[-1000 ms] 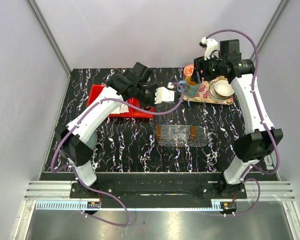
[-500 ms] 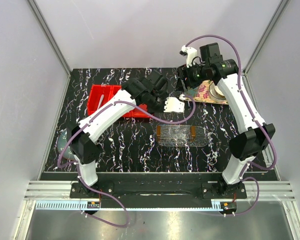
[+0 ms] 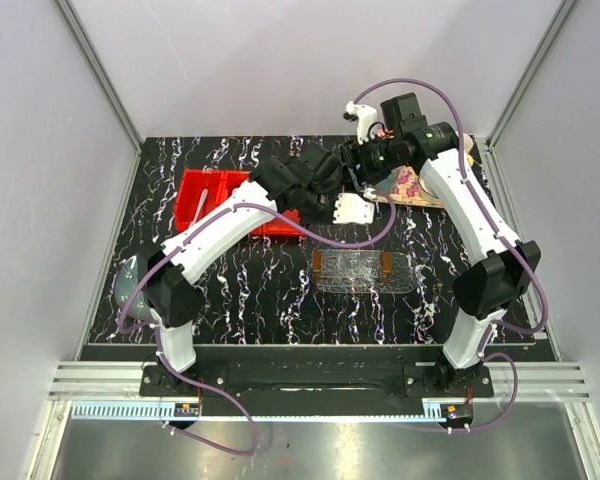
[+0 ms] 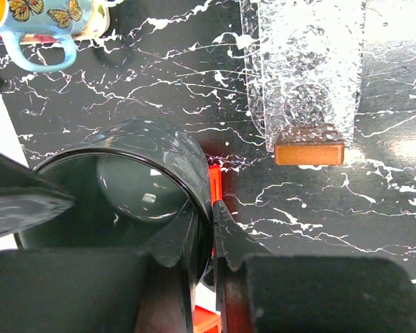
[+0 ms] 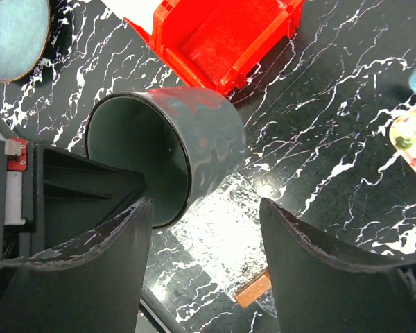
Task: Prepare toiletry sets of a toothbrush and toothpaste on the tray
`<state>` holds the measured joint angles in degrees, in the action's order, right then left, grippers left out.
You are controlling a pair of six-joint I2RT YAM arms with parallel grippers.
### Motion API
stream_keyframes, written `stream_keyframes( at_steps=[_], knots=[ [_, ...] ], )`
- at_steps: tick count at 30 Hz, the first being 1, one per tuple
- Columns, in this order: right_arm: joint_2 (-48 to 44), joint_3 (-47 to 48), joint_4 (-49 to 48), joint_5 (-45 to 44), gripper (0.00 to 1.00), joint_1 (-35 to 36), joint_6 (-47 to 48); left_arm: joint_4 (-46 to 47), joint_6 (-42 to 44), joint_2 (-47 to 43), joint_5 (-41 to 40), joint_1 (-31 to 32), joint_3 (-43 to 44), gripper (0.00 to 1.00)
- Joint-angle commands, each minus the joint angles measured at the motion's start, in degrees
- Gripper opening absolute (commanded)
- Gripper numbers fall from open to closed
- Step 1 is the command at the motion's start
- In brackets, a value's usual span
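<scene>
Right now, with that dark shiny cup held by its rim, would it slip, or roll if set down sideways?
The dark cup looks glazed and glossy, so it is probably slippery; the left gripper pinches only its thin rim, so it could pivot. It looks rigid and likely breakable. Its round wall would probably roll if laid sideways.

The overhead camera is looking down from high behind the near edge, sharing the clear orange-ended plastic tray [image 3: 365,270] with the left wrist. Both wrist cameras are pointing down closely, sharing a glossy dark round cup [image 4: 132,180].
</scene>
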<state>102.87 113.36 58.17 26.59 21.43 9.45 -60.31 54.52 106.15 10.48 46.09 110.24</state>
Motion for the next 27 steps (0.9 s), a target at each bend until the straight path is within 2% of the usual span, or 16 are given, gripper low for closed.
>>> stream_keyframes(
  at_steps=[1,9,17,20,23,24,27],
  knots=[
    [1.28,-0.68,-2.01,-0.48,0.68,1.51,-1.19,5.91,-0.64,-1.03,-2.57,0.32,2.53,0.00],
    [3.74,-1.56,-3.41,-5.31,0.65,3.79,-1.98,7.49,-2.75,-1.12,-3.01,0.50,1.65,0.00],
    [5.41,-1.57,-4.91,-12.87,0.53,5.46,-3.21,9.69,-5.21,-1.56,-5.29,0.85,0.16,0.00],
    [6.03,-1.13,-5.00,-15.42,0.44,5.90,-3.48,10.30,-6.00,-1.47,-6.26,1.11,-0.02,0.00],
    [6.38,-0.95,-4.91,-17.26,0.31,6.52,-3.39,11.35,-7.06,-1.12,-7.75,1.46,-0.11,0.00],
    [6.38,-0.95,-4.91,-17.62,0.21,6.69,-3.39,11.71,-7.93,-0.94,-8.19,1.64,-0.11,0.00],
    [6.55,-0.86,-4.82,-19.55,0.10,6.96,-3.13,12.50,-9.34,-0.16,-10.03,1.99,0.50,0.00]
  ],
)
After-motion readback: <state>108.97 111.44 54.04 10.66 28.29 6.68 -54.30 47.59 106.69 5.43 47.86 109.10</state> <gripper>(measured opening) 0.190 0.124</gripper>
